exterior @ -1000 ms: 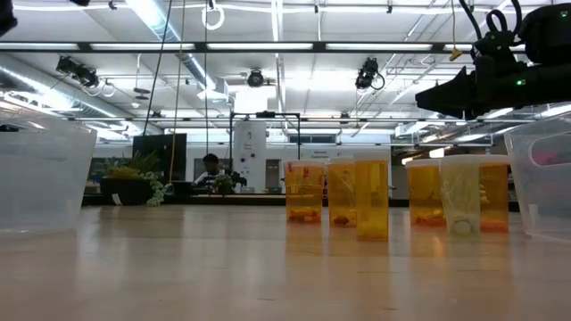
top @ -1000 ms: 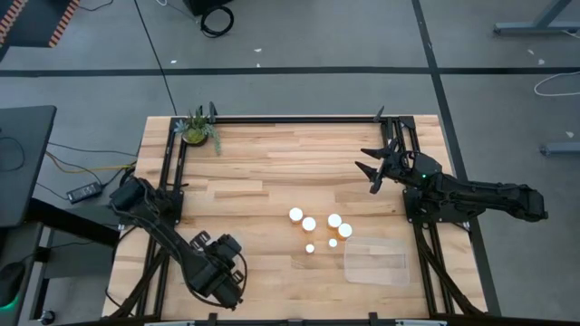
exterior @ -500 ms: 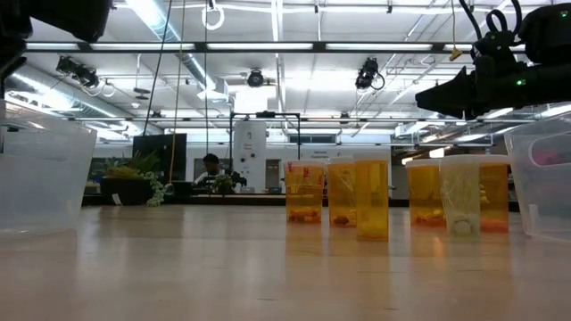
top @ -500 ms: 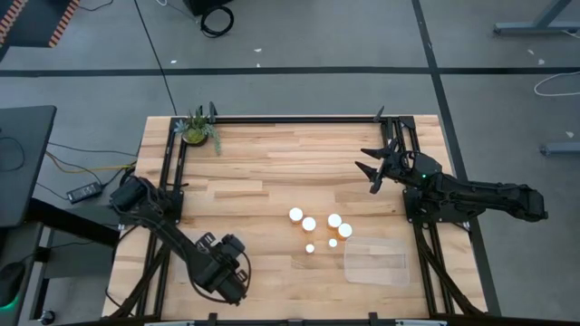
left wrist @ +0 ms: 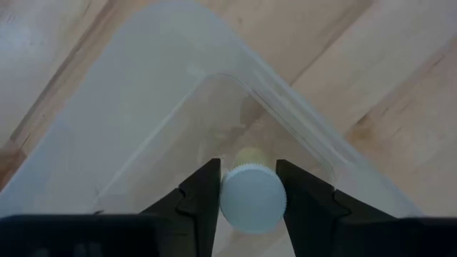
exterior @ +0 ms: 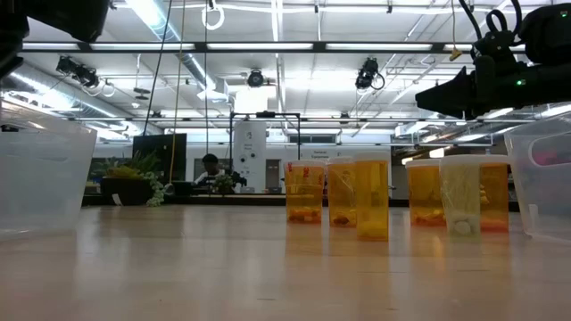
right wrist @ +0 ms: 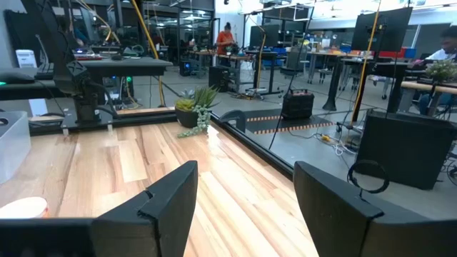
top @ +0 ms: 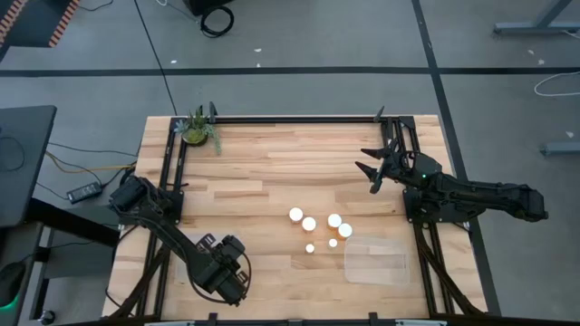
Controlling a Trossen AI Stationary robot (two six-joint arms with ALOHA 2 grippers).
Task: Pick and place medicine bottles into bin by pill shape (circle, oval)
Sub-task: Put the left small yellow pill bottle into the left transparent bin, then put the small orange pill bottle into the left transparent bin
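Note:
Several medicine bottles, white discs from above, stand in a cluster right of the table's middle; in the low view they are amber bottles standing upright. My left gripper, at the near left, points down over a corner of a clear bin and is shut on one white-capped bottle. My right gripper waits open at the far right, its fingers with nothing between them. My left gripper pinches the bottle's white cap by its sides between the two fingers. The fingers come from above, pointing down. The bottle stays upright below them, inside the bin's corner; whether its bottom rests on the bin floor I cannot tell.
A second clear bin lies near the right front, just beside the cluster. A small potted plant stands at the far left corner. Black frame rails run along the table's far, left and right sides. In the low view, bin walls rise at both sides.
My left gripper has sunk a little toward the left bin with the bottle between its fingers, tipping somewhat more downward.

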